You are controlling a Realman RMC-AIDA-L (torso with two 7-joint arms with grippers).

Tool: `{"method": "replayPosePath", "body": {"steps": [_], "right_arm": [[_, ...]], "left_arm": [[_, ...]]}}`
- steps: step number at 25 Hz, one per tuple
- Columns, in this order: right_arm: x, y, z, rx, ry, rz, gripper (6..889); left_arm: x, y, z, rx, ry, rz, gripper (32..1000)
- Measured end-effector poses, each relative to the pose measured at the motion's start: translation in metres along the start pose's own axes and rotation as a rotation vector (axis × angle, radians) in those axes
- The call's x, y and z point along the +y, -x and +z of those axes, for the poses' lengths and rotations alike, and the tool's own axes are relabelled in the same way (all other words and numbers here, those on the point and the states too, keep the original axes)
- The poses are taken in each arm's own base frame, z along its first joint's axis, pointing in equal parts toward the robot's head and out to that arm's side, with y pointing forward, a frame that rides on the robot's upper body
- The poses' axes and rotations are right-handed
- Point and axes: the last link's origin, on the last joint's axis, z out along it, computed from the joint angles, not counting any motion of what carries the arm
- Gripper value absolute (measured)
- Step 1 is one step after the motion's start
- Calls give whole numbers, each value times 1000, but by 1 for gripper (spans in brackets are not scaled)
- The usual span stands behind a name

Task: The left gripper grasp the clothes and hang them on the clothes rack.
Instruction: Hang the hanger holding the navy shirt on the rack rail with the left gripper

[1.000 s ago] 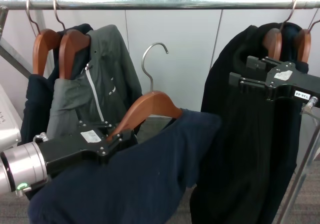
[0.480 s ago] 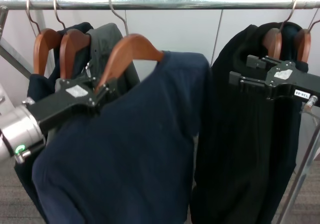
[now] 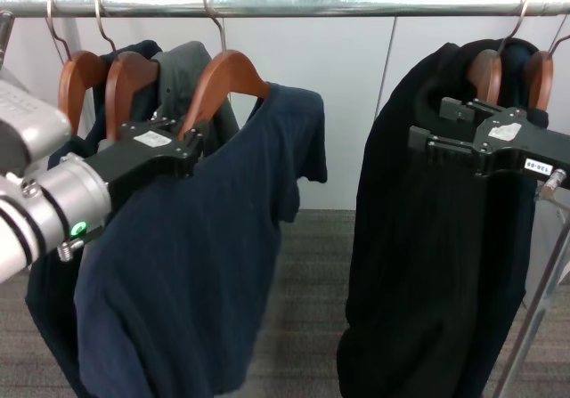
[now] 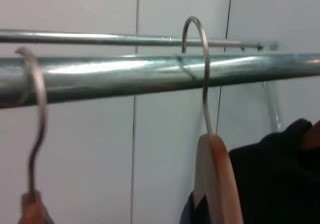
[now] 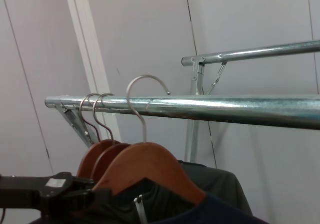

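My left gripper (image 3: 191,140) is shut on the left arm of a brown wooden hanger (image 3: 224,70). The navy T-shirt (image 3: 205,247) hangs from that hanger, its back towards me. The hanger's silver hook (image 3: 212,15) rises across the shiny rack rail (image 3: 356,2) and arches over it in the left wrist view, as hook (image 4: 202,58) and rail (image 4: 110,76) show. I cannot tell whether the hook rests on the rail. The right wrist view shows the hook (image 5: 142,86), the rail (image 5: 235,106) and the left gripper (image 5: 95,196). My right gripper (image 3: 427,126) is parked open at the right.
Two more wooden hangers (image 3: 107,77) hang at the rail's left end with a grey zip jacket (image 3: 191,73). Long black garments (image 3: 436,255) hang at the right behind my right gripper. A slanted support pole (image 3: 543,309) stands at the lower right.
My left gripper has lifted the hanger from below the rail up to it. The hook now reaches over the rail and the T-shirt hangs straight down. The right arm has stayed still.
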Motion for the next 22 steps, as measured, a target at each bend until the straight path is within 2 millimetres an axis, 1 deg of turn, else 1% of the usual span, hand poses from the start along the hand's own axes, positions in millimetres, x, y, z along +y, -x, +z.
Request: {"method": "replayPosePath", "body": {"steps": [3, 9, 22], "right_arm": [[0, 0, 0, 0, 0, 0, 818], [0, 0, 0, 0, 0, -1, 818], [0, 0, 0, 0, 0, 0, 818]], "left_arm": [[5, 0, 6, -22, -1, 20, 205], [14, 2, 11, -40, 29, 41, 212], [14, -1, 9, -17, 33, 10, 226]]}}
